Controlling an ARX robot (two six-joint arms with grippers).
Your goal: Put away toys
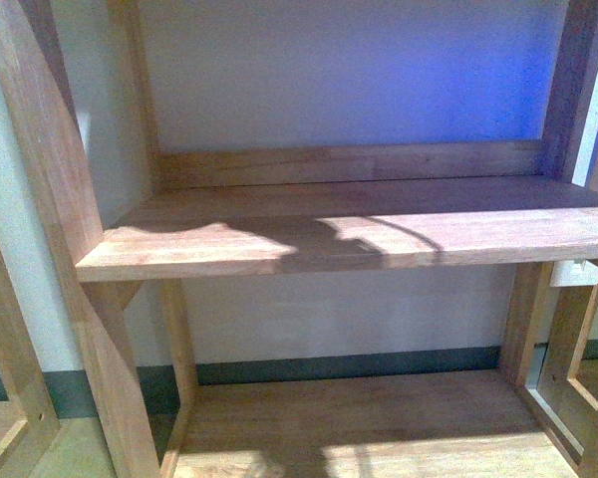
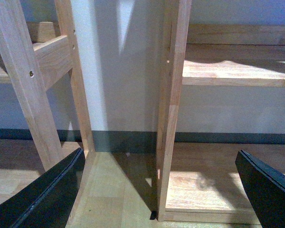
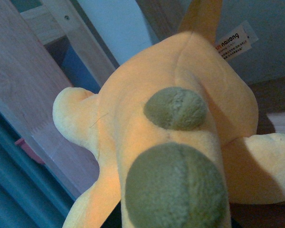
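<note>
I am facing a wooden shelf unit point(image 1: 349, 224) that fills the front view, standing against a pale wall point(image 1: 349, 80). Its middle shelf is bare, sunlit along the front edge, with a raised back rail; a lower shelf point(image 1: 369, 418) sits beneath it near the floor. Neither arm appears in this view.

A second wooden frame point(image 2: 33, 90) stands just beside the unit's left upright point(image 2: 171, 109), with a narrow gap of wall and dark baseboard point(image 2: 123, 141) between them. I judge these uprights are what an arm must steer around to reach a shelf.

The plush toy point(image 3: 175, 118) fills the right wrist view, pressed close to the camera: orange-yellow body, paler yellow limbs, two olive-green rounded patches, and a white sewn-in label point(image 3: 235, 42). I take it the right arm carries it this way for shelving, but the right fingers are hidden behind it, so I cannot tell their state.

The left fingers point(image 2: 42, 194) are spread wide apart, holding nothing, pointing at the gap beside the left upright.
</note>
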